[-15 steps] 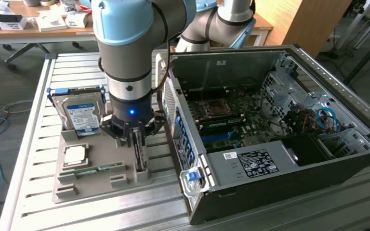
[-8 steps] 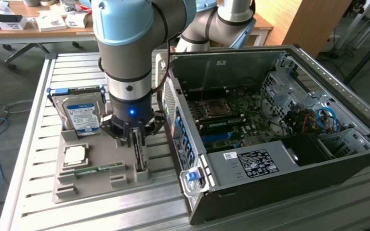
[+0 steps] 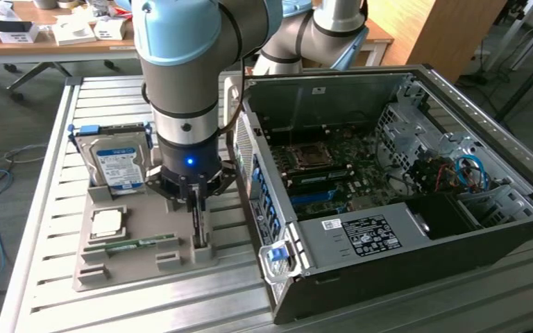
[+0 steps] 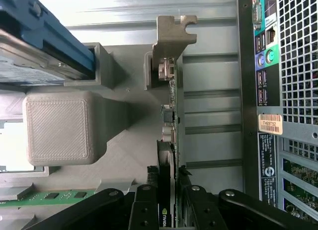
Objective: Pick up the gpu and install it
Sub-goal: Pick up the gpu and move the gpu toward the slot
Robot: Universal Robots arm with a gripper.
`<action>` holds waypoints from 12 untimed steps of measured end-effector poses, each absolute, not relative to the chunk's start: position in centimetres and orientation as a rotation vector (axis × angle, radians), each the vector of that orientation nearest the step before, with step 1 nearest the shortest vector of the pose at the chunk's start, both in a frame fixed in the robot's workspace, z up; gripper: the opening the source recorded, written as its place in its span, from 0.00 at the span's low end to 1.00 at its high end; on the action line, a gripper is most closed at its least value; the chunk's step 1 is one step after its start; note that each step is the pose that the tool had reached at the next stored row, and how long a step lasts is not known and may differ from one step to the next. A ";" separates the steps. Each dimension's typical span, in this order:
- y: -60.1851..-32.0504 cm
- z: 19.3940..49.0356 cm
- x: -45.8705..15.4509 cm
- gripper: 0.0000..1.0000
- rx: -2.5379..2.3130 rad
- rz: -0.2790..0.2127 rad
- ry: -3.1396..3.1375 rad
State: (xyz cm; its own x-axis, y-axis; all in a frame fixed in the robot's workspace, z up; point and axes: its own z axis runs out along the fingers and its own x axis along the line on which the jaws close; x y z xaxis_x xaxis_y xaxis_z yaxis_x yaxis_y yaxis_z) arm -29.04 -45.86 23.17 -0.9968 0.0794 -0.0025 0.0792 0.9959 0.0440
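- Furthest on the exterior view's left, a silver hard drive point(image 3: 116, 163) with a blue label stands on edge at the back of a grey plastic holder point(image 3: 141, 260), which rests on a slatted metal table point(image 3: 44, 208).
- Just in front of it, a square processor chip point(image 3: 107, 222) and a green memory stick point(image 3: 141, 243) lie in the holder.
- Next, the robot arm reaches straight down, its gripper point(image 3: 199, 215) around the top edge of the graphics card point(image 4: 171, 120).
- That card stands on edge in the holder's right-hand slot, metal bracket point(image 4: 171, 36) at one end.
- The gripper is clamped on the card.
- On the right, an open computer case point(image 3: 387, 229) lies beside the holder, circuit board point(image 3: 341, 173) exposed.
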 end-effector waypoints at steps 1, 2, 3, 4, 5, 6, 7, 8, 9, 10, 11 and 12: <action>-45.9 23.2 -29.0 0.26 0.125 0.069 3.134; -45.9 23.2 -29.0 0.26 0.125 0.069 3.134; -45.9 23.2 -29.0 0.26 0.125 0.069 3.134; -45.9 23.2 -29.0 0.26 0.125 0.069 3.134; -45.9 23.2 -29.0 0.26 0.125 0.069 3.134; -45.9 23.2 -29.0 0.26 0.125 0.069 3.134; -45.9 23.2 -29.0 0.26 0.125 0.069 3.134; -45.9 23.2 -29.0 0.26 0.124 0.069 3.134; -45.9 23.2 -29.0 0.26 0.123 0.069 3.134; -45.9 23.2 -29.0 0.26 0.115 0.069 3.135; -45.9 23.2 -29.0 0.26 0.103 0.069 3.135; -45.9 23.1 -29.0 0.26 0.090 0.069 3.136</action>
State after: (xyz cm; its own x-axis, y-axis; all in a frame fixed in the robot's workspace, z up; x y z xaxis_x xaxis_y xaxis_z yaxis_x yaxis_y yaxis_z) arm -29.03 -45.86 23.15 -0.9984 0.0572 -0.0024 0.0571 0.9974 0.0439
